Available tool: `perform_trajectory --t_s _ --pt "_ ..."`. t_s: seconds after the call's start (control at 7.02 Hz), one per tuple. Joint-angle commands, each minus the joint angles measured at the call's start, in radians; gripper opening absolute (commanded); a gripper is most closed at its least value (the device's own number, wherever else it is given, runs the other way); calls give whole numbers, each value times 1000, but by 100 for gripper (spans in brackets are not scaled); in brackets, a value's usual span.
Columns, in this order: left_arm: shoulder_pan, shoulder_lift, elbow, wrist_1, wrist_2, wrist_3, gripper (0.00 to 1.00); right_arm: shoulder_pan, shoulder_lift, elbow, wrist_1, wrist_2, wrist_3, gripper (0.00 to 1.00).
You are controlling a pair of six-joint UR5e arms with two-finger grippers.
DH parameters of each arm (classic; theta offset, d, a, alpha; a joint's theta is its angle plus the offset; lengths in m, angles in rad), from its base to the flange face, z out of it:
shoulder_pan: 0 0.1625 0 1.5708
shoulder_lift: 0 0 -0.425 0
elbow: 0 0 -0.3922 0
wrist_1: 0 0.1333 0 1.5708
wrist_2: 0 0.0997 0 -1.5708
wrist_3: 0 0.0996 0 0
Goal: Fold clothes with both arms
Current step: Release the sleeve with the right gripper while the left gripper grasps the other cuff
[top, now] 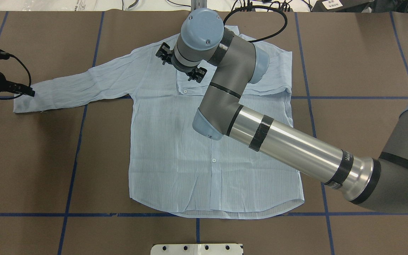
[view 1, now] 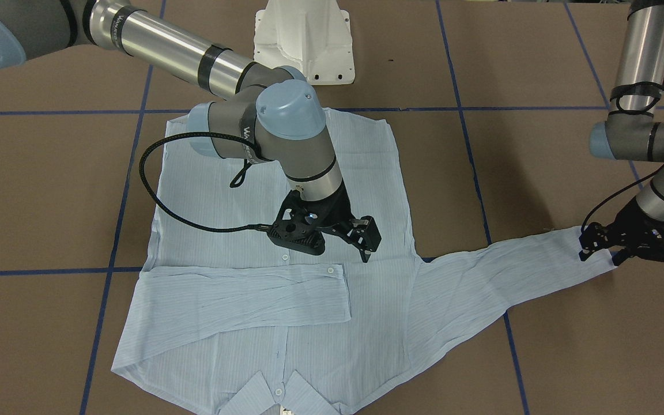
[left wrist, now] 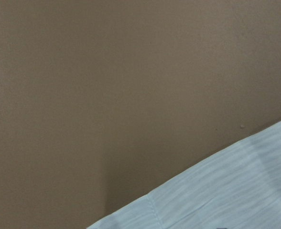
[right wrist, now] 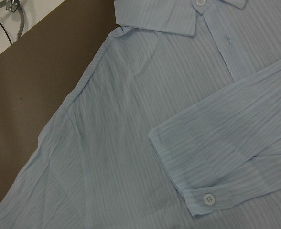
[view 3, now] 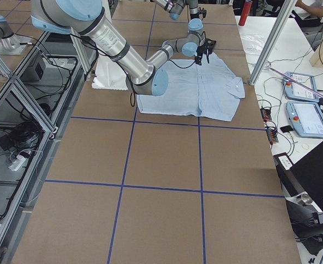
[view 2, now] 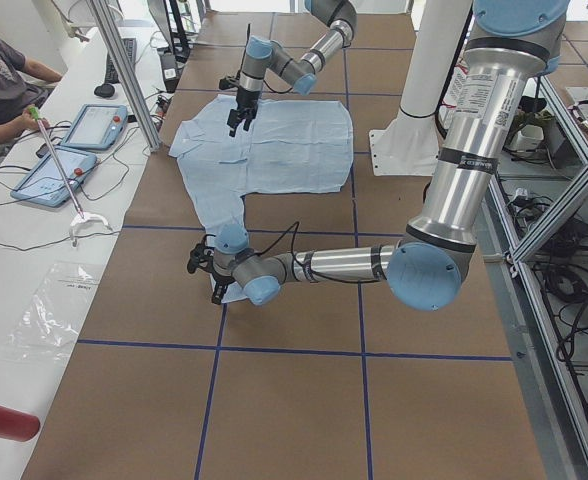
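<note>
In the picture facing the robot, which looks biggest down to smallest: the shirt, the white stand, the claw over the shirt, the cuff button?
1. shirt
2. white stand, cut off at the top edge
3. right claw, nearer the camera, so it looks bigger than it is
4. cuff button

thin wrinkled cloth shirt (view 1: 366,323), matt brown table (view 1: 568,357), shiny metal right arm (view 1: 165,43)

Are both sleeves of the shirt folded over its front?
No, one sleeve lies folded across the shirt, but the other sleeve stretches out sideways over the table.
</note>
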Motion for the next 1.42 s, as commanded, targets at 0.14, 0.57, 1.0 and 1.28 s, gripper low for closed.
perform_trajectory --t_s 0.14,0.57,1.0,1.28 --pt "0 2 -11 7 -1 -1 0 0 -3 1 3 -3 3 97" --pt "-2 -4 -68 20 -12 -10 0 0 -20 2 8 -3 -2 96" --pt "1 -117 -317 281 -127 -324 0 99 -312 290 6 95 -79 98" --pt "154 -276 -361 346 -120 -635 0 212 -473 361 12 199 -292 98"
